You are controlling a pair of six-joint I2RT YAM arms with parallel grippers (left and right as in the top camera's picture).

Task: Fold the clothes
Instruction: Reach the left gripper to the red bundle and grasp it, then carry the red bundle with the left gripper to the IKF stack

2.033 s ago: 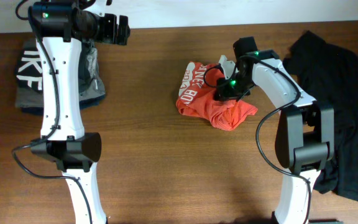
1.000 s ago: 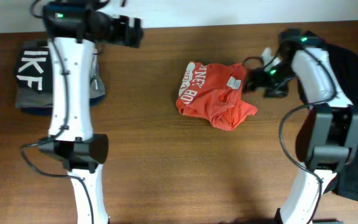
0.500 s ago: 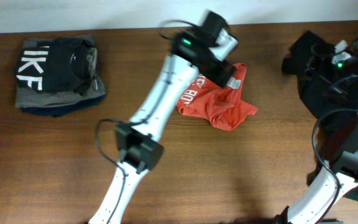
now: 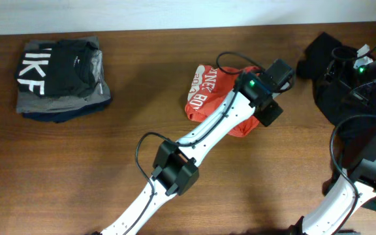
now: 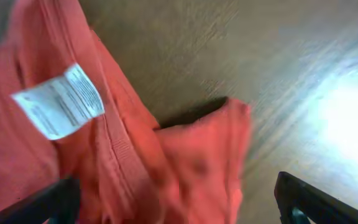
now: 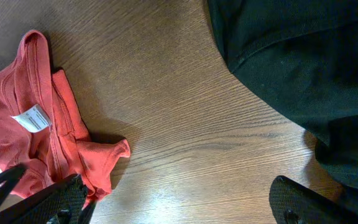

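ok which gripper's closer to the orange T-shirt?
Left. The left gripper hangs open directly above the T-shirt, over its crumpled edge. The right gripper is off to the side, open, above the black garment.

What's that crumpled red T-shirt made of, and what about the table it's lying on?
The red T-shirt looks like soft, matte knit fabric, probably cotton: it crumples into limp folds, has stitched seams, and carries a white sewn-in label. The table looks like wood or wood-look veneer, satin finish: brown grain lines run across it and light glares off it.
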